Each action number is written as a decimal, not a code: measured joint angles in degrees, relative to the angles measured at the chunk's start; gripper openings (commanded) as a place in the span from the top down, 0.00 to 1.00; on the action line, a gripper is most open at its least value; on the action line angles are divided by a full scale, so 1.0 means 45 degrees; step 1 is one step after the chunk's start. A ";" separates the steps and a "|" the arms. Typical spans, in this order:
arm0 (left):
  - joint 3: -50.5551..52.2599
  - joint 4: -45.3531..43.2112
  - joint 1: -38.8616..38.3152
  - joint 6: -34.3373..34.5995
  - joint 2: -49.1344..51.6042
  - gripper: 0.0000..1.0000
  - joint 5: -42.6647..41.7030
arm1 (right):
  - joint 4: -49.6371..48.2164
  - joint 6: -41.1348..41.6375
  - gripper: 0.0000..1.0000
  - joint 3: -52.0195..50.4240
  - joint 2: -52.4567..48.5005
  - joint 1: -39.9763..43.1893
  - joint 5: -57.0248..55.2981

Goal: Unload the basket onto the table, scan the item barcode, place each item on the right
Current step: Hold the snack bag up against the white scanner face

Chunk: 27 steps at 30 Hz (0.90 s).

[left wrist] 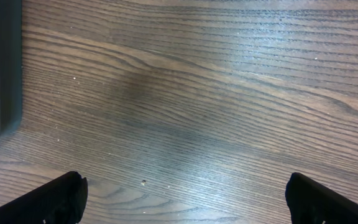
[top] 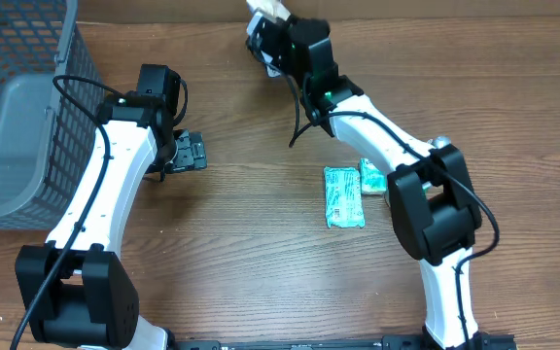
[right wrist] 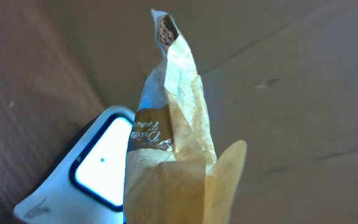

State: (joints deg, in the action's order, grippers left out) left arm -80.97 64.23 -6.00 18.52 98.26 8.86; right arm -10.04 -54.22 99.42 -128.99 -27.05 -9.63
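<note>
The right gripper (top: 263,27) is clamped on the cream packet (right wrist: 174,143) at the far edge of the table, and this arm is the nearer one to the scanner (right wrist: 100,163). The packet's long axis points away from the jaws, and the scanner's lit window lies just beside it, on its left. A brown band carries script letters, perhaps "Di…", too blurred to read. The left gripper (left wrist: 185,196) hangs wide apart near the basket (top: 8,117).

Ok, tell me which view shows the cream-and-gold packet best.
Right wrist: the crinkled cream-and-gold packet fills the frame, its print readable, beside the white scanner. Overhead catches only a pale corner at the top edge; left wrist shows none of it.
</note>
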 measured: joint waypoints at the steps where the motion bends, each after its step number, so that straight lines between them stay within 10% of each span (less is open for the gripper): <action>1: 0.0000 0.0000 0.0000 0.0000 0.0000 0.00 0.0000 | 0.0010 -0.0170 0.96 0.0000 -0.0136 0.0000 -0.0005; 27: 0.0000 0.0000 0.0000 0.0000 0.0000 0.00 0.0000 | 0.0908 0.0228 0.96 0.0000 -0.0491 -0.0675 0.0053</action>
State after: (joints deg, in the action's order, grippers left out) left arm -80.97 64.23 -6.00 18.52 98.26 8.86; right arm -5.96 -53.19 99.42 -131.20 -30.09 -9.39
